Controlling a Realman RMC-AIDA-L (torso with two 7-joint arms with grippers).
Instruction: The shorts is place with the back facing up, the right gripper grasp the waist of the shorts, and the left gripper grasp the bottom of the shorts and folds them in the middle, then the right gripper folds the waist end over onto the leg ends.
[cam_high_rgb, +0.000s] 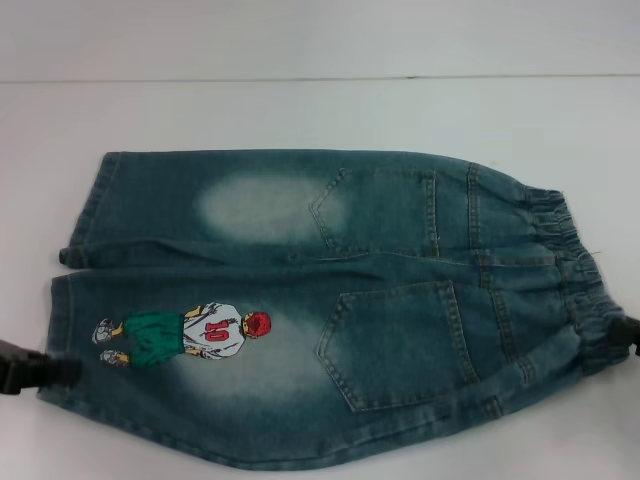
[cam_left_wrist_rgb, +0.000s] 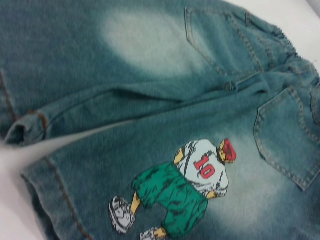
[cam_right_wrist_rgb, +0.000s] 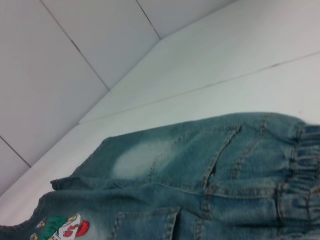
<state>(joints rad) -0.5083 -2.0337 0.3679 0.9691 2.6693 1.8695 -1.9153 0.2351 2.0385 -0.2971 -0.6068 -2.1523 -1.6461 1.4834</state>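
Left gripper (cam_high_rgb: 45, 368): black, entering from the left edge of the head view, its tip at the hem of the near leg just beside the footballer's shoes; whether it is clenched on the cloth or released cannot be told.
Right gripper (cam_high_rgb: 628, 332): only a dark sliver at the right edge of the head view, touching the near end of the gathered waist; its grip cannot be told either.
Shorts (cam_high_rgb: 330, 300): blue-green faded denim, lying flat on the table with the back up, legs pointing toward the robot's left and waist toward its right.
Waist (cam_high_rgb: 580, 270): ruffled elastic band at the right end, bunched into small pleats.
Bottom of the shorts (cam_high_rgb: 62, 330): straight stitched hems of the two wide leg openings at the left end; the far leg's hem sits slightly farther right than the near one, and a narrow wedge of table shows between the two legs in the left wrist view.
Back pockets (cam_high_rgb: 400, 340): two patch pockets, one on each leg, close to the waist.
Bleached patches (cam_high_rgb: 260, 205): a pale oval on the far leg beside its pocket, another on the near leg around the print.
Footballer print (cam_high_rgb: 185, 335): cartoon figure in a white shirt numbered 10, green shorts and a red cap, lying sideways on the near leg with its feet toward the hem.
Table (cam_high_rgb: 300, 110): white, bare surface all around the shorts.
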